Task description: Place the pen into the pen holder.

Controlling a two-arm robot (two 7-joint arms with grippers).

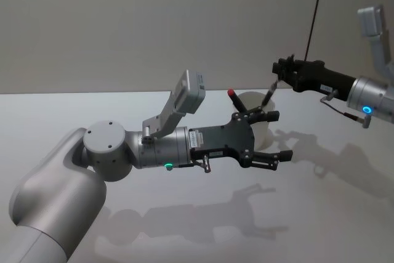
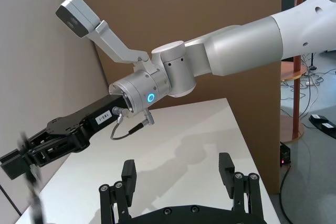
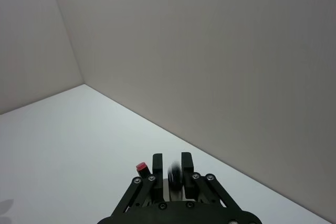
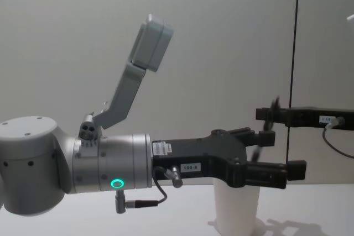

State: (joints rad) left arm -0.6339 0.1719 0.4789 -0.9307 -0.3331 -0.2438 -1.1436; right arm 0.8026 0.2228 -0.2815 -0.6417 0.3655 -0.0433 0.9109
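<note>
Setting: white table before a plain grey wall.
Cup: white cup stands mid-table, largely masked by the left gripper.
Left gripper: left gripper fingers spread wide, empty, in front of the cup.
Right gripper: right gripper at the cup's 1 o'clock, raised, fingers letting go of the pen.
Pen: pen slants toward the rim.
Red cap: a red cap shows at the cup's 10 o'clock.
Advice: avoid the left fingers.

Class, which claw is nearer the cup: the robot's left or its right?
Left. The left claw is open right at the cup, nothing between its fingers; the right claw, letting go of the pen, sits above and beyond it.
</note>
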